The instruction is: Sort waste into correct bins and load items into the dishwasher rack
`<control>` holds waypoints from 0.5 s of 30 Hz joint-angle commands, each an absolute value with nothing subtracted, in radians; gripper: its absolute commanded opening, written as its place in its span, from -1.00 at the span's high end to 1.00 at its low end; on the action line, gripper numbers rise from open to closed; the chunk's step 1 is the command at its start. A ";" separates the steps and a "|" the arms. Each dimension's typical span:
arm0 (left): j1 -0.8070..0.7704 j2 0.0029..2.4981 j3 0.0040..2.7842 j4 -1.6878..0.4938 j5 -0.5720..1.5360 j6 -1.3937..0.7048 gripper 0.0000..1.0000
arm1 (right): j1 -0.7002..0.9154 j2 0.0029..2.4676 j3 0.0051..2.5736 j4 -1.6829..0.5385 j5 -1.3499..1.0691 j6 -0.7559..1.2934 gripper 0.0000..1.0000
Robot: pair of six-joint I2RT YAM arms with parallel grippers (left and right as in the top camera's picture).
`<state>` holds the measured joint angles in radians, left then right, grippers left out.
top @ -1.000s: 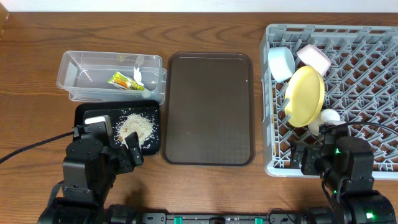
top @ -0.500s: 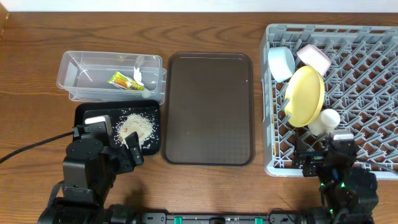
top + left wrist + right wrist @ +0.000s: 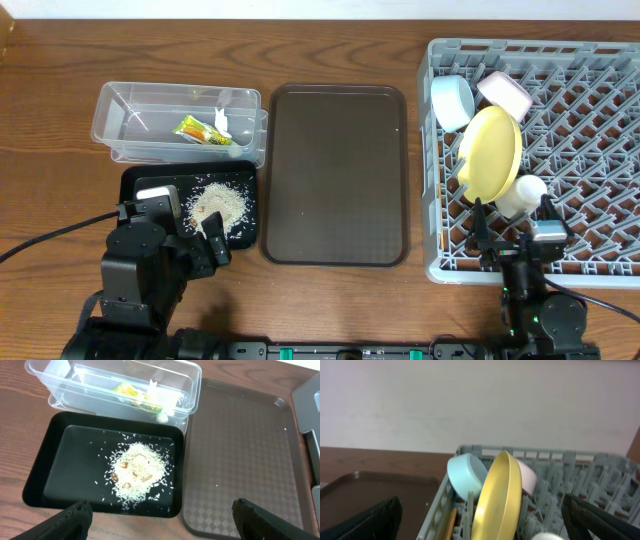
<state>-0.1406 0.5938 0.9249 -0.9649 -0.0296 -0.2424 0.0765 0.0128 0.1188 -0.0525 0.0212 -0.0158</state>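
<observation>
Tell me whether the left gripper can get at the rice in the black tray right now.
Probably yes: the open left gripper faces the rice in the black tray, with nothing over it.

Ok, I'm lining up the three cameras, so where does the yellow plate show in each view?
Overhead: the yellow plate stands on edge in the grey rack, right of centre.
Left wrist: not in it.
Right wrist: bottom centre, edge-on, right of the light-blue bowl.
Shared landmark: the brown tray, left of the rack, seen in all three views.

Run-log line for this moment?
left gripper open | right gripper open | rice scraps in shallow black tray | green-and-orange wrapper in clear plastic tub | round yellow plate standing in grey lattice rack
</observation>
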 commanded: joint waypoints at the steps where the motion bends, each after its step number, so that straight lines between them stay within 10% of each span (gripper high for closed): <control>1: -0.142 0.593 0.921 -0.964 -0.035 -0.248 -0.84 | 0.068 0.006 0.059 0.022 0.024 -0.088 -0.98; 15: -0.142 0.593 0.921 -0.964 -0.035 -0.248 -0.85 | 0.068 0.006 0.006 -0.068 -0.083 -0.207 -0.99</control>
<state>-0.1406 0.5938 0.9241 -0.9649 -0.0296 -0.2424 0.0765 0.0128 0.0067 -0.0650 -0.0650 -0.1856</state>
